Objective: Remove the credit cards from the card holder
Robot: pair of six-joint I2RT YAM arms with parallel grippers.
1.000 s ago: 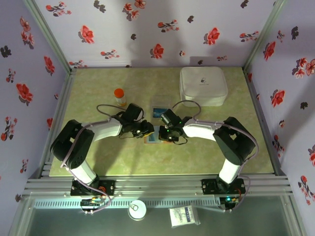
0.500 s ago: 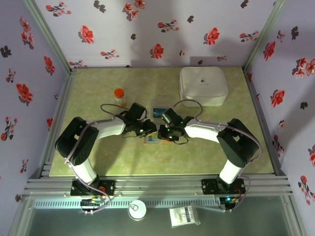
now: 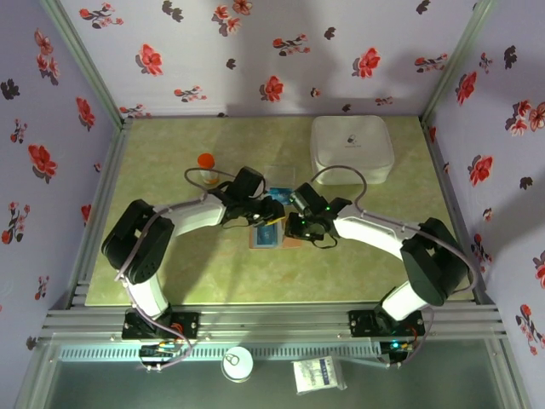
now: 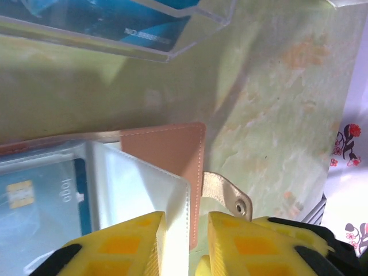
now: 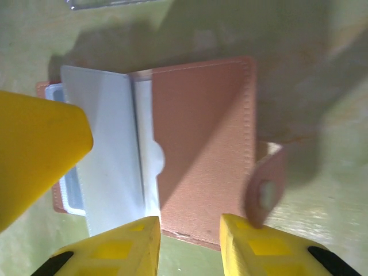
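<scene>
**Pincers crowd the open holder, card under its sleeve**

Seen from above, the two wrists meet over the holder and cover most of it. Only a blue patch and a tan sliver peep out between them.

The card just left of the left pincer lies behind the cloudy sleeve. It is cut off by the edge of the left wrist view, so only a yellow chip and some small print show.

A second card lies beyond that pincer's tips in a clear tray, cropped at the top.

From the right wrist, one blurred yellow finger of the left pincer blocks the holder's left part.

The holder lies spread on the green table, directly under both pincers. It is tan leather with stitched edges and pale plastic pages. A strap with a snap juts toward the right.

The left pincer stands narrow, with the sleeve's edge and the cover's edge in the slit. Whether it nips them I cannot tell.

The right pincer stands partly apart over the cover's near edge, gripping nothing.

A white box sits well beyond the right pincer. An orange bottle stands off to the left pincer's left.
</scene>
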